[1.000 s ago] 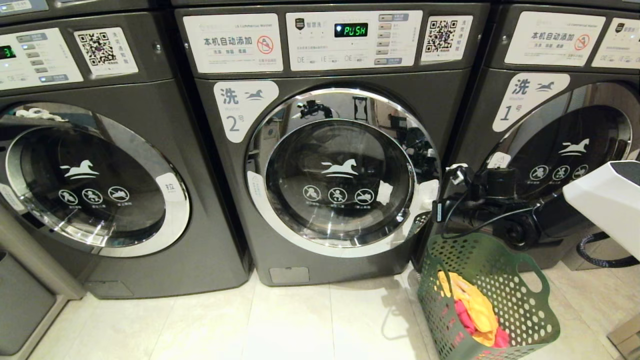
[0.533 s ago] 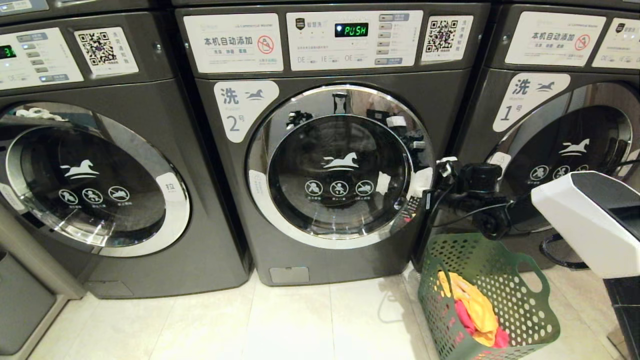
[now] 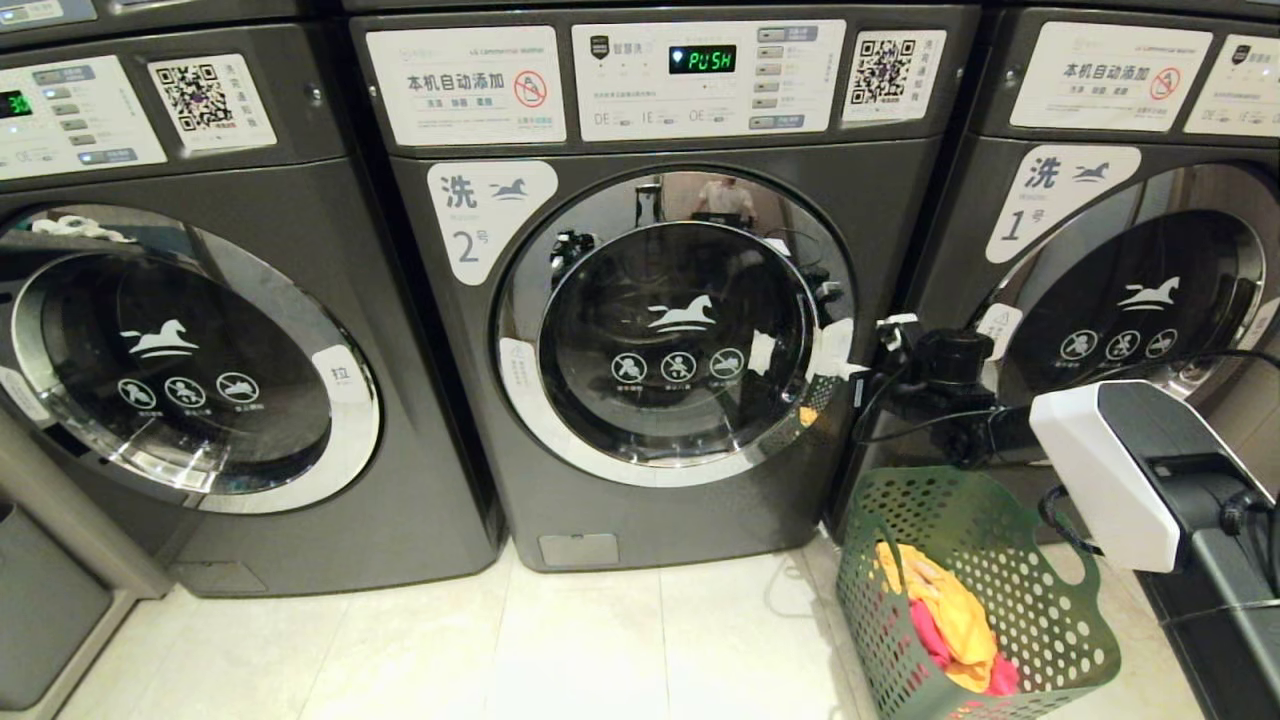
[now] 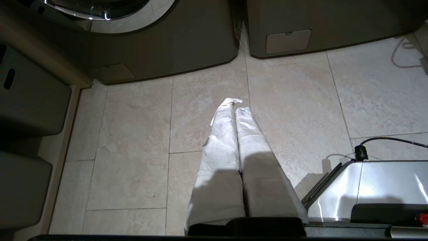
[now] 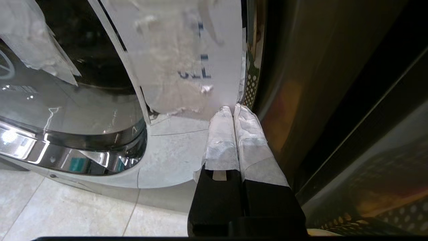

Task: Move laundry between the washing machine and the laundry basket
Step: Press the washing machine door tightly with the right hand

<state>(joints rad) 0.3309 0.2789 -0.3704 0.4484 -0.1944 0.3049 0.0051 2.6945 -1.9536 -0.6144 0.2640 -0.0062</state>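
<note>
Laundry basket (image 3: 1000, 600), holding yellow and pink laundry (image 3: 950, 620), stood on the floor (image 3: 600, 650) right of the washing machine (image 3: 660, 300). Right hand (image 5: 233, 108), fingers pressed together and empty, touched the door's (image 3: 680, 330) right edge. Left hand (image 4: 235, 104), likewise closed, hung above bare tiles.

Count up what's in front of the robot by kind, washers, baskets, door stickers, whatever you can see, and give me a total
Washing machines: 3, left, number 2 in the middle, number 1 on the right
Laundry basket: 1, green, on the floor, holding yellow and pink laundry
QR code stickers: 2
Lit displays: 2
Total: 8
</note>
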